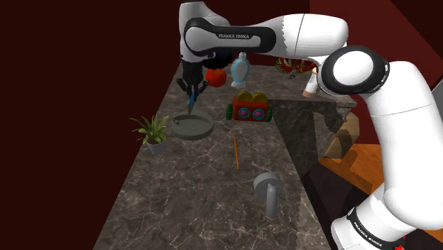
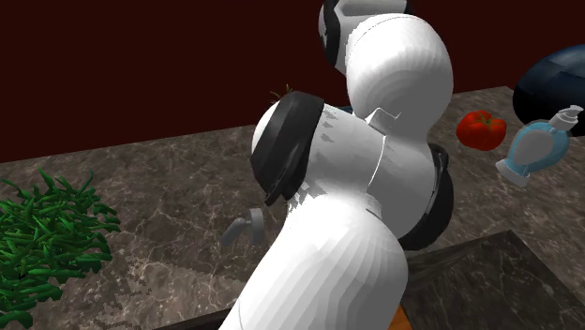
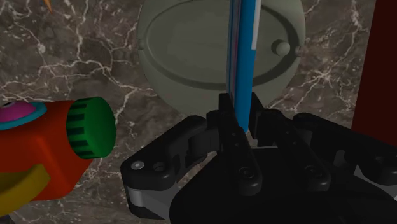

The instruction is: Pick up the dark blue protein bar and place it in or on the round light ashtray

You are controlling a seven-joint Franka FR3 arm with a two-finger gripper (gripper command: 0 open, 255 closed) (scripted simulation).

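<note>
Dark red walls (image 1: 71,57) back a grey-veined marble worktop (image 1: 206,199). 1 white arm (image 1: 401,106) reaches over it toward the shoulder view's upper left. Bystanders on the stone: red toy car (image 1: 249,106) with green wheels, potted plant (image 1: 153,132), tomato (image 1: 216,76). None looks to be in the drop path.

Round light ashtray (image 1: 193,127), grey-green, lies flat between plant and toy car. Gripper (image 1: 192,91) hangs above its far rim, pointing down. Its 2 fingers (image 3: 224,109) are closed narrow on the protein bar (image 3: 244,44), blue, pinched at its upper end.

Key relation: the bar's long axis runs straight down from the gripper, in line with the approach. Its lower end points at the ashtray and appears clear of it. Wrist view sets the bar across the bowl, off-centre toward a small knob (image 3: 278,47).

Judgement: transport is nearly done. A short descent, then release, should land the bar inside, though an upright bar may topple across the rim.
</note>
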